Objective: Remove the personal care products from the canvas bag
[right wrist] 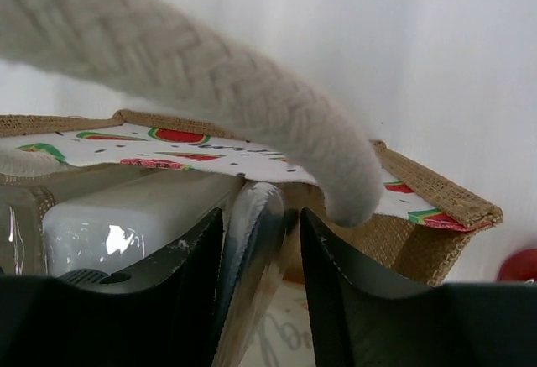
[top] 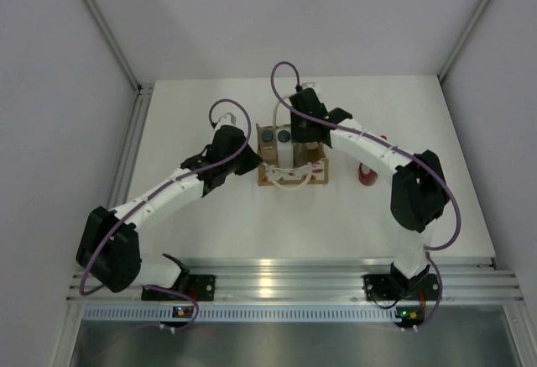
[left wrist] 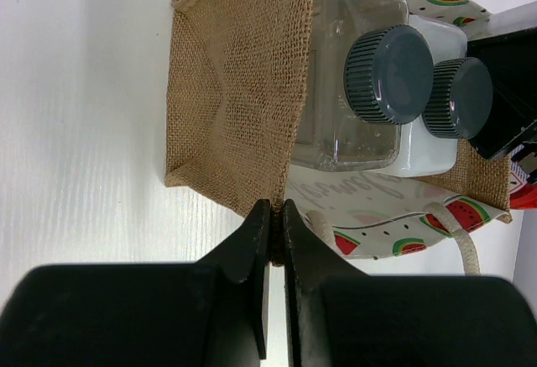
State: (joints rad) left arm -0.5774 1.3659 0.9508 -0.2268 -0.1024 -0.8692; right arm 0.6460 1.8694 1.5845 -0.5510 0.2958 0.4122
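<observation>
1. Right gripper (right wrist: 260, 220) is reaching down into the bag (left wrist: 235, 107) and straddling the pale tube (right wrist: 252, 258). Its jaws are standing apart, with a sliver of gap showing at one finger, so it is not squeezing yet.
2. The tube is standing upright inside the bag, under the looping rope handle (right wrist: 210, 107). It is looking glossy and thin-walled, so I am judging it light, squashy and slippery. A gentle close on the firmer body seems the best hold, followed by a straight lift clear of the rope.
3. One clear bottle (left wrist: 390, 73) and one white bottle (left wrist: 457, 96) are sitting side by side inside the bag, touching each other, just beside the tube. They are likely rigid, and their ribbed dark caps are offering a sure place to take hold.
4. The bag is looking soft and floppy, likely to drag along with anything pulled from it. Left gripper (left wrist: 277, 207) is pinching the bag's rim at a corner with its jaws closed on the cloth, steadying it.
5. The red bottle (top: 367, 174) is standing outside the bag, near it on the right arm's side, on the table (top: 210, 224).
</observation>
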